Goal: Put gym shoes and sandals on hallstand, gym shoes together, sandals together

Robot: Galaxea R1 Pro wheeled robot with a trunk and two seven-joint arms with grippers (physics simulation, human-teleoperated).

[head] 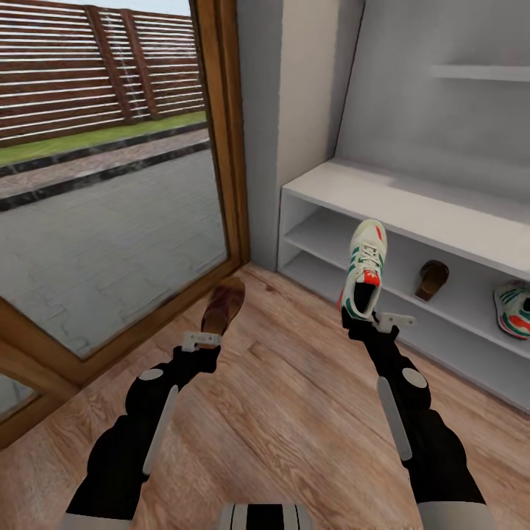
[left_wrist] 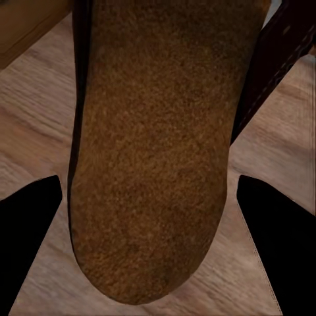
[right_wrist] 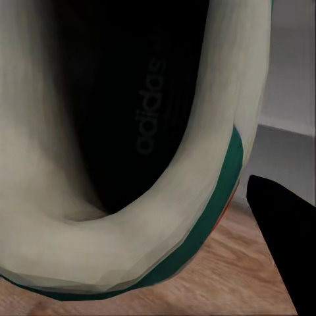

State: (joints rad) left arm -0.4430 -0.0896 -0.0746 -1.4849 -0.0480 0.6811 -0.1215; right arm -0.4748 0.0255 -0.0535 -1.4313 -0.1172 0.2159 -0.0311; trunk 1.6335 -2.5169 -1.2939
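Observation:
My left gripper (head: 201, 341) is shut on the heel end of a dark brown sandal (head: 223, 308), held above the corridor floor (head: 294, 412); its tan footbed (left_wrist: 151, 145) lies between the black fingers (left_wrist: 29, 243). My right gripper (head: 377, 321) is shut on the heel of a white and green gym shoe (head: 365, 271), toe pointing at the hallstand (head: 412, 200); its heel collar (right_wrist: 125, 253) shows close up beside one finger (right_wrist: 283, 250). On an open shelf of the rack lie the other sandal (head: 432, 279) and, further right, the other gym shoe (head: 513, 309).
A large glass door in a wooden frame (head: 230, 147) stands at the left, beside a grey wall corner (head: 294, 96). A grey wall shelf (head: 480, 72) hangs above the rack. Open wood floor lies between me and the rack.

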